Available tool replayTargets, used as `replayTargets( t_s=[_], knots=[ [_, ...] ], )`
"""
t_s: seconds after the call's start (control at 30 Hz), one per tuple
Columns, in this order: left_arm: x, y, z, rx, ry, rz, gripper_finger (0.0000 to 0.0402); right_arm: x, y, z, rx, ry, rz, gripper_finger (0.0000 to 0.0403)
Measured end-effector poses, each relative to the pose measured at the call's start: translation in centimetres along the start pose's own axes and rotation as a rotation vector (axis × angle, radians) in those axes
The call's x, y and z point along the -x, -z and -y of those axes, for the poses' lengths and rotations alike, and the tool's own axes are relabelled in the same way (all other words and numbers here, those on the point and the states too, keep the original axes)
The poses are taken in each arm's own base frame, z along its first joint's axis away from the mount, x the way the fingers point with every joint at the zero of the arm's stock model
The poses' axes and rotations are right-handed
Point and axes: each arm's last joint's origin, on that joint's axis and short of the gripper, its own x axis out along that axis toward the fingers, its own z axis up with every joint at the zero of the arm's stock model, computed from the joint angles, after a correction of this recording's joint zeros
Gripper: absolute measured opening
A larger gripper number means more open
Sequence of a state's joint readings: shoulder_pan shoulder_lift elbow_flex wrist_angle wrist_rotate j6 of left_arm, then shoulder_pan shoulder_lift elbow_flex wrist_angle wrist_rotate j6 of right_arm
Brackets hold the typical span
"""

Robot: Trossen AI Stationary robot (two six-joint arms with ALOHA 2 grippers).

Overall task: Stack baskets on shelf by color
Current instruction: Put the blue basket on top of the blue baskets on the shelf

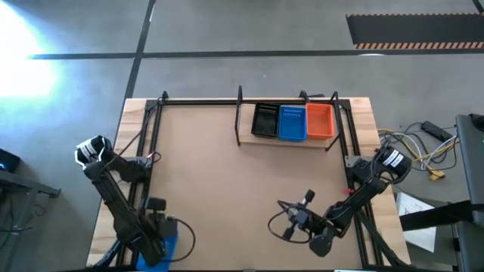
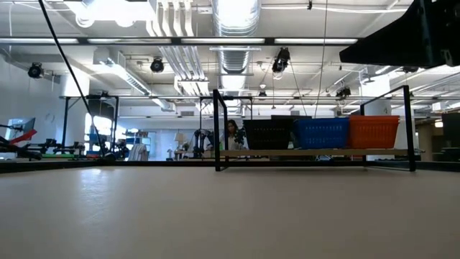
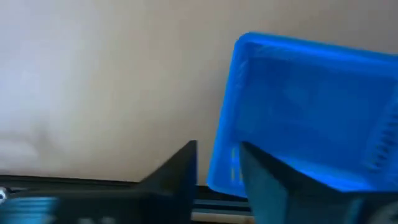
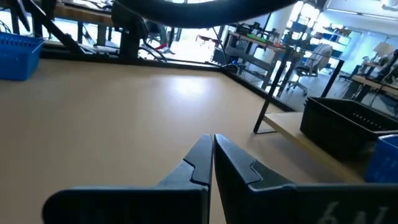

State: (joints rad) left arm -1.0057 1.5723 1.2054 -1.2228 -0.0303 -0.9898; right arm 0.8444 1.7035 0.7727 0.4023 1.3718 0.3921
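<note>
On the shelf (image 1: 291,142) at the table's far edge stand a black basket (image 1: 265,120), a blue basket (image 1: 293,122) and an orange basket (image 1: 320,120) side by side; the low view shows the black basket (image 2: 267,134), the blue one (image 2: 320,133) and the orange one (image 2: 374,132) in a row on the board. Another blue basket (image 1: 169,246) sits at the near left corner, under my left gripper (image 1: 161,236), which is partly open. My right gripper (image 1: 282,226) hovers shut over the near right part of the table, touching nothing. My left gripper (image 3: 217,146) is above one side wall of the loose blue basket (image 3: 311,106). The wall is still below the two fingers, one finger (image 3: 273,183) over the inside of the basket and the other (image 3: 177,165) over the outside. The fingers come at it from above. The basket is not lifted.
Bare table lies between both grippers and the shelf. Black frame rails (image 1: 147,143) run along the table's left and right sides. In the right wrist view the shut fingers (image 4: 211,152) point across the table. Cables lie off the right edge.
</note>
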Motion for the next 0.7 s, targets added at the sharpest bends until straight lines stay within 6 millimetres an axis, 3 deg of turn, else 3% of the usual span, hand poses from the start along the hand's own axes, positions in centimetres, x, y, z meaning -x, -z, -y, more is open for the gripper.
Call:
replayTargets(
  t_s=[0.2,0.33,0.5,0.7],
  knots=[
    [-2.7,0.5,-0.7,-0.072,-0.036,-0.041,0.0199,0.0,0.4,-0.2,-0.005,-0.009,-0.007,0.0009],
    [-4.4,0.6,-0.8,-0.079,-0.011,-0.038,0.0212,0.0,0.4,-0.2,-0.019,-0.009,-0.007,0.0009],
    [-6.2,0.6,-0.7,-0.081,0.056,0.004,0.0171,0.0,0.4,-0.2,-0.018,-0.010,-0.007,0.0009],
    [-6.8,0.1,-0.9,-0.082,0.097,0.025,0.0076,0.9,-0.1,-0.2,-0.001,-0.038,0.003,0.0009]
  ],
)
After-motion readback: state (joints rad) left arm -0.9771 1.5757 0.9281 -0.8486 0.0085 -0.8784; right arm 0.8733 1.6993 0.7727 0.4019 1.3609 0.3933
